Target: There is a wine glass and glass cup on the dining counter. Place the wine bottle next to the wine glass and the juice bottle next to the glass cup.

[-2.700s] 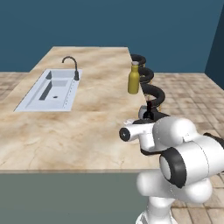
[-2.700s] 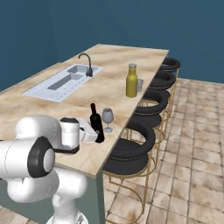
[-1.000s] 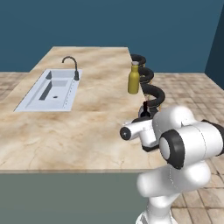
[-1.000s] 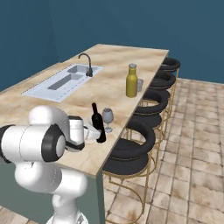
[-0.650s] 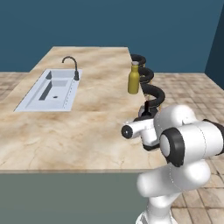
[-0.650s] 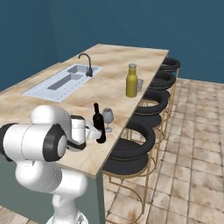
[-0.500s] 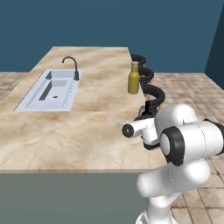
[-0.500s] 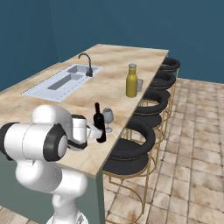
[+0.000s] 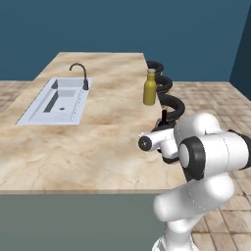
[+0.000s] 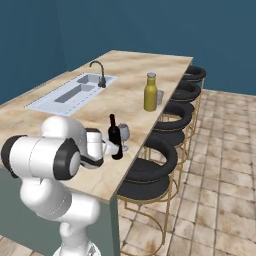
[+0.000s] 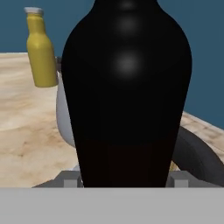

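Note:
The slim near-black wine bottle (image 10: pixel 115 138) stands upright near the right edge of the dining counter (image 10: pixel 60 117), just left of the wine glass (image 10: pixel 124 134). My gripper (image 10: pixel 113 148) is shut on the bottle's lower body. In the hand view the wine bottle (image 11: pixel 127 96) sits between my gripper's (image 11: pixel 124 179) fingertips (image 11: pixel 70 179), with the wine glass (image 11: pixel 65 118) partly hidden behind it. Farther along the counter the yellow juice bottle (image 10: pixel 150 92) stands beside the small glass cup (image 10: pixel 159 96). The juice bottle (image 9: pixel 150 88) and the wine bottle's reddish top (image 9: pixel 164 116) show above my arm.
A pale inset sink (image 10: pixel 70 95) with a black faucet (image 10: pixel 98 71) lies on the counter's left side. Black round stools (image 10: pixel 150 165) with gold frames line the counter's right edge. A wide stretch of bare marbled top (image 9: pixel 83 147) lies between sink and bottles.
My hand has carried the wine bottle slightly to the right, closer to the wine glass. The juice bottle and glass cup have not moved.

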Available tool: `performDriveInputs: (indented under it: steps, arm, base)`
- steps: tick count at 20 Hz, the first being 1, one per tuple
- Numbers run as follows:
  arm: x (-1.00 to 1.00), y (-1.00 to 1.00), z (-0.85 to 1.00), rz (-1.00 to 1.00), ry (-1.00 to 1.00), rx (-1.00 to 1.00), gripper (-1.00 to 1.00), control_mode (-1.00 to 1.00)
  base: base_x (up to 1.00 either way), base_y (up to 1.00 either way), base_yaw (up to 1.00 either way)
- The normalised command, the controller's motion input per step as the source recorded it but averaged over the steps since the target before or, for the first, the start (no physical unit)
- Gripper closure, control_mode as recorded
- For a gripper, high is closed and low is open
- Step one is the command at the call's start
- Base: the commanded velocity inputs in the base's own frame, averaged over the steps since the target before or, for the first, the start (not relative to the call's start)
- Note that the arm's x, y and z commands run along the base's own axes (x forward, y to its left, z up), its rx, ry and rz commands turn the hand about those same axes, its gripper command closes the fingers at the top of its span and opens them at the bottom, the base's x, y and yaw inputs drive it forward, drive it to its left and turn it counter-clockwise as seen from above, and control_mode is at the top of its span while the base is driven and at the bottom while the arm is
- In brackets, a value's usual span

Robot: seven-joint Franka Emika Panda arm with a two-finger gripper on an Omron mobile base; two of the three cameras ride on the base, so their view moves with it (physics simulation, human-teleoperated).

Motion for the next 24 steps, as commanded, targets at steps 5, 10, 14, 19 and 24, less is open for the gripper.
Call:
performDriveInputs:
  steps: [5,10,14,19,24]
  arm:
    - [-0.09,0.00,-0.40,0.00,-0.10,0.03,1.00,-1.00]
    - [-0.11,0.03,-0.45,0.00,-0.06,0.06,1.00,-1.00]
    - [-0.12,0.03,-0.44,0.00,-0.05,0.08,1.00,-1.00]
    - [-0.12,0.02,-0.43,0.00,-0.07,0.09,1.00,-1.00]
    - [-0.19,0.03,-0.46,0.00,-0.08,0.08,1.00,-1.00]
  base:
    - [0.00,0.00,0.00]
    - [0.00,0.00,0.00]
    - [0.00,0.00,0.00]
    - [0.00,0.00,0.00]
    - [0.00,0.00,0.00]
